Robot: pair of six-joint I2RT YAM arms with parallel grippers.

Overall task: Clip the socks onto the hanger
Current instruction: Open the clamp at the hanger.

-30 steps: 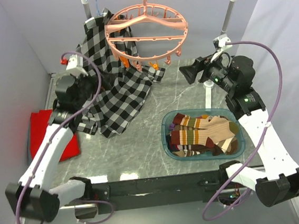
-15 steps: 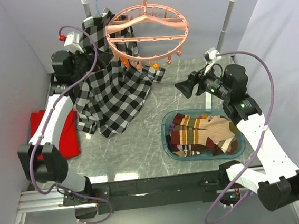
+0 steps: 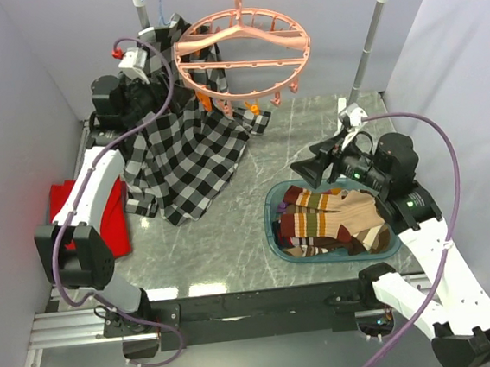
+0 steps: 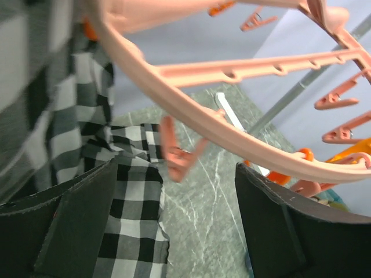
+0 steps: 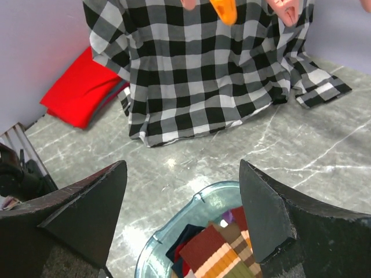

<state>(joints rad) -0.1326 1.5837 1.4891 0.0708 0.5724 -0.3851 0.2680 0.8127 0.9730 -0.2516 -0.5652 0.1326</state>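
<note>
Several striped socks (image 3: 333, 217) lie piled in a clear blue tray (image 3: 272, 208); the pile's near end shows in the right wrist view (image 5: 223, 252). The round salmon-pink hanger (image 3: 241, 49) hangs by its hook from the grey rail, clips dangling; its ring (image 4: 191, 116) and a clip (image 4: 174, 155) fill the left wrist view. My left gripper (image 3: 159, 81) is open and empty, raised just left of the hanger's ring. My right gripper (image 3: 307, 170) is open and empty, above the tray's far left corner, with the tray rim (image 5: 174, 223) well below it.
A black-and-white plaid shirt (image 3: 190, 150) hangs from the rail and spreads over the table's left half. A red cloth (image 3: 78, 212) lies at the far left by the wall. The rail's right post (image 3: 370, 37) stands behind the tray.
My left gripper has moved back towards the hanger's left rim. My right gripper has come forward and down, over the tray's far left corner.
</note>
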